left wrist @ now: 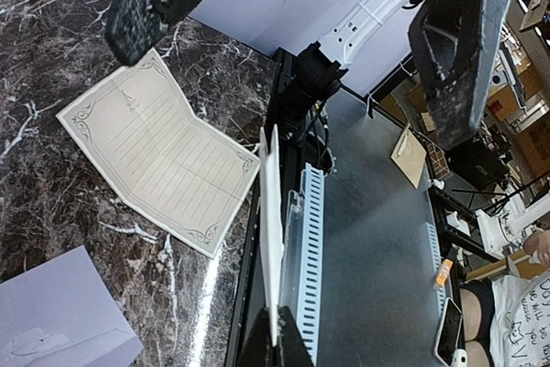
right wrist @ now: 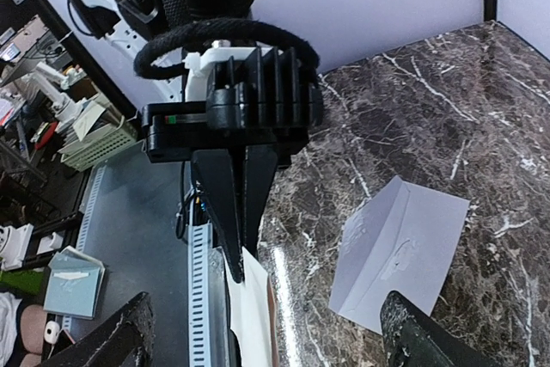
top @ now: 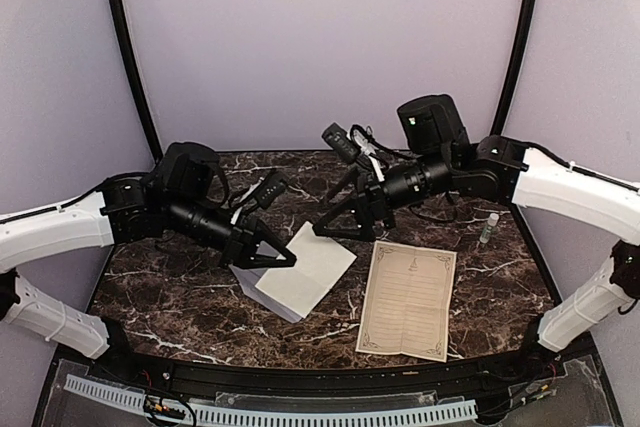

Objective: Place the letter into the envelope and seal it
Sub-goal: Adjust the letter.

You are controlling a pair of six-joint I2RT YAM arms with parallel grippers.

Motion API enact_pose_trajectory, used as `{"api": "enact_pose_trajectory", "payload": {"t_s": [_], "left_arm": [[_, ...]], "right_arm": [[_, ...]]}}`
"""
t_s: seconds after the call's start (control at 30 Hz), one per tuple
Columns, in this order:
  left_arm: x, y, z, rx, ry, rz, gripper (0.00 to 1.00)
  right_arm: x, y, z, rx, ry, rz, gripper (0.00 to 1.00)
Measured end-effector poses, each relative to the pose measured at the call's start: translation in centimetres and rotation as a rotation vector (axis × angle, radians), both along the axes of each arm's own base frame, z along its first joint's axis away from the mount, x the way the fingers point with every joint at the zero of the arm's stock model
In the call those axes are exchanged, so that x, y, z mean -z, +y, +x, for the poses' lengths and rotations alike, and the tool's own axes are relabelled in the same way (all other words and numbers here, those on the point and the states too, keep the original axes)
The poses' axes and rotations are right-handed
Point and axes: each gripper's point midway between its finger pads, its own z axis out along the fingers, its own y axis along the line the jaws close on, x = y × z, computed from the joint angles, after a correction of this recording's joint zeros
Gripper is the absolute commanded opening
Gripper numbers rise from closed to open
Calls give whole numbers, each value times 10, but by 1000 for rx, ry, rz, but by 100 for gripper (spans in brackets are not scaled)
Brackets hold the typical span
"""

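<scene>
Left end effector (top: 283,259) pinches a pale sheet (right wrist: 247,298) upright just beside the envelope (right wrist: 400,251), probably a folded letter page readied for insertion (seen edge-on, unsure); right end effector (top: 345,234) gapes above the envelope; bordered letter (top: 408,297) flat on bench (top: 180,287), right of the envelope.

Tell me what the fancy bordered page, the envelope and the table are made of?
The letter looks like thin matte cream paper: it shows fold creases. The envelope looks like matte paper too, slightly wrinkled. The table looks like glossy dark marble with white veins, maybe only a print.
</scene>
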Motion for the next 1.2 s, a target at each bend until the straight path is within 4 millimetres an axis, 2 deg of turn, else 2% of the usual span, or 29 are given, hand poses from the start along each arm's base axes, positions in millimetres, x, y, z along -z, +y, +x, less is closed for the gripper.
{"api": "enact_pose_trajectory", "payload": {"t_s": [0.2,0.47,0.6,0.67,0.73,0.8,0.87,0.93,1.03,1.1,1.2], "left_arm": [[6,-8,-16,38,44,24,0],[7,-19,-23,71,75,30,0],[-2,-22,-23,81,69,14,0],[-7,-23,-23,83,63,5,0],[-10,-24,-23,85,59,-1,12],[-11,-24,-23,84,60,-1,45],[-10,-24,-20,64,55,5,63],[-10,-24,-13,21,38,3,72],[-10,-18,-3,-73,8,-25,78],[-14,-9,4,-152,-21,-65,80],[-25,2,13,-255,-56,-160,83]], "right_arm": [[8,5,-21,-135,76,8,71],[12,7,-40,-227,150,23,45],[16,10,-47,-253,175,17,23],[18,11,-49,-259,176,14,3],[20,11,-49,-261,171,13,0],[23,12,-47,-247,174,7,0],[27,12,-44,-226,169,6,0],[32,10,-41,-196,169,6,0],[30,7,-38,-146,155,48,0],[23,4,-36,-116,146,95,0],[-2,-1,-32,-58,108,221,0]]}}
